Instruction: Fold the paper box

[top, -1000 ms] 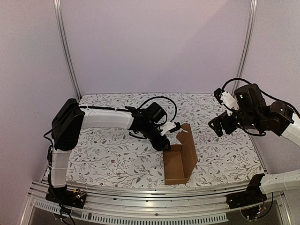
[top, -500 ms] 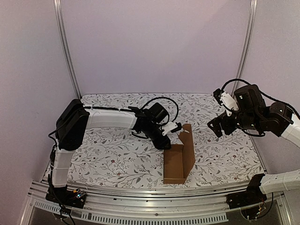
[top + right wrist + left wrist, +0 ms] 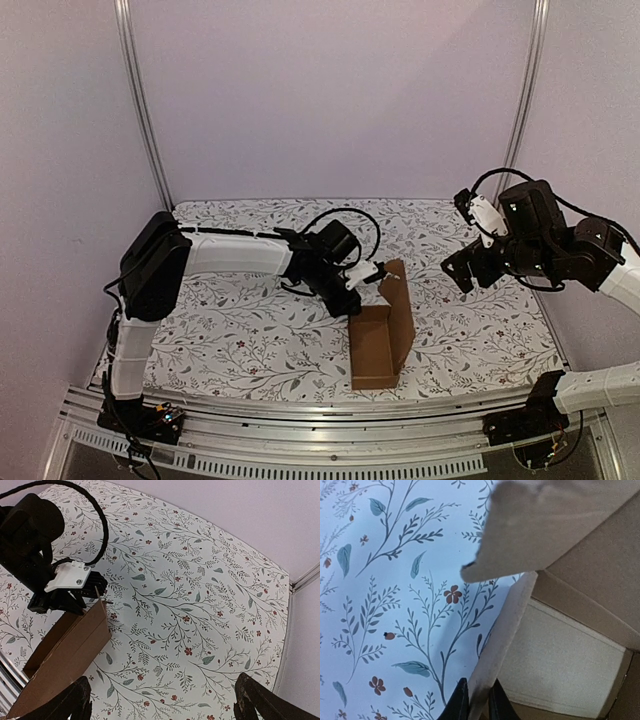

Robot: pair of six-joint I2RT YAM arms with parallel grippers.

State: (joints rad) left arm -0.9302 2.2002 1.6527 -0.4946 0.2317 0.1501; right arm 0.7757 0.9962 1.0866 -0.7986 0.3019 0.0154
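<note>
The paper box is a brown cardboard carton, partly formed, standing open on the flowered table near the front middle. My left gripper is at its far top edge. In the left wrist view its two black fingertips pinch a cardboard flap edge, with the box's inside to the right. My right gripper is wide open and empty, held high over the table to the right of the box. It also shows in the top view.
The table has a white cloth with a leaf and flower print. Metal frame posts stand at the back corners, and a metal rail runs along the near edge. Purple walls surround the cell.
My left gripper has drawn the box's far flap slightly left and back, and the box has narrowed a little. The right arm has barely moved.
</note>
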